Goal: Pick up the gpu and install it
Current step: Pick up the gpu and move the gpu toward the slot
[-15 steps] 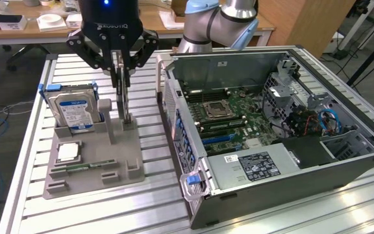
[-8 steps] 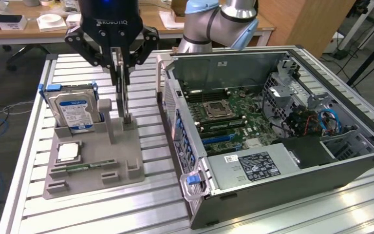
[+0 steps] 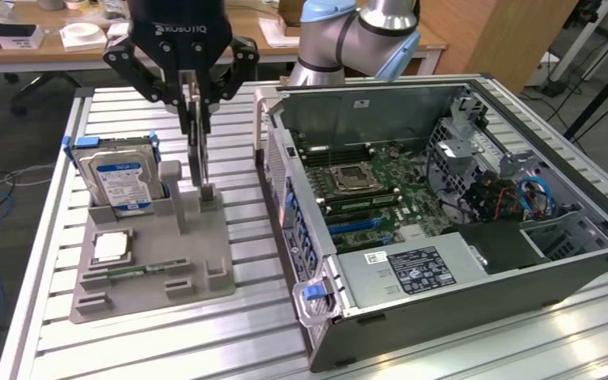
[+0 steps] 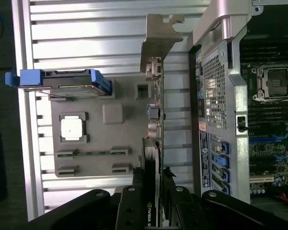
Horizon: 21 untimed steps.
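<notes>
I am hanging over a silver slatted aluminium table. On it, at the exterior view's right, a big grey metal computer tower is lying on its side with the panel off, showing its green motherboard. Beside it, at the exterior view's left, a flat grey plastic parts tray is sitting on the slats.

My black two-fingered claw is pinching narrow on the gpu, a thin flat dark card on a green board. I am holding it upright and edge-on over the tray. Its lower edge is sitting at the small grey stand there, and I cannot tell whether it is clear of the slot. Its silver metal bracket is pointing away from my wrist.

I am judging the card light and stiff but fragile. My pads are squeezing its two flat faces near one end, which seems the right hold, well clear of the connector edge. The smooth faces could be slipping if I tilt.

A silver hard drive with a blue-white label is standing upright in a tray pocket. Smaller, a square silver processor chip is lying flat, and a narrow green memory stick is resting just beside it.
</notes>
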Motion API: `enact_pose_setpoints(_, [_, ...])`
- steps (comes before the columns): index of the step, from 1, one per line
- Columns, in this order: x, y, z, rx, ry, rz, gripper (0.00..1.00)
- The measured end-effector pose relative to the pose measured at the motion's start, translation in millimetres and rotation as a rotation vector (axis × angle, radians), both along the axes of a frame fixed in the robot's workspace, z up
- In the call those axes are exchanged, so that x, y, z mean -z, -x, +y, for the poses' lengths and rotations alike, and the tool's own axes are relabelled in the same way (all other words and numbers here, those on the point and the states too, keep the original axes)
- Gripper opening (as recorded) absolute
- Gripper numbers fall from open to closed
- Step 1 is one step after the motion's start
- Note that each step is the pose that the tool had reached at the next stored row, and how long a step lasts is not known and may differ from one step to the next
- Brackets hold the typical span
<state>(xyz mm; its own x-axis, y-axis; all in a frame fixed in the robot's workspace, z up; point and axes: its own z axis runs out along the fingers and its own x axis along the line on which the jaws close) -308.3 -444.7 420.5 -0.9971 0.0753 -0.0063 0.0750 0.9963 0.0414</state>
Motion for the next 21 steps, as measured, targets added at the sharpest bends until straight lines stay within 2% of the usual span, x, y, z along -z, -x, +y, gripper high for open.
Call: enact_pose_setpoints(21, [-16.2, 0.0, 0.0, 0.000, 0.0000, 0.0000, 0.26])
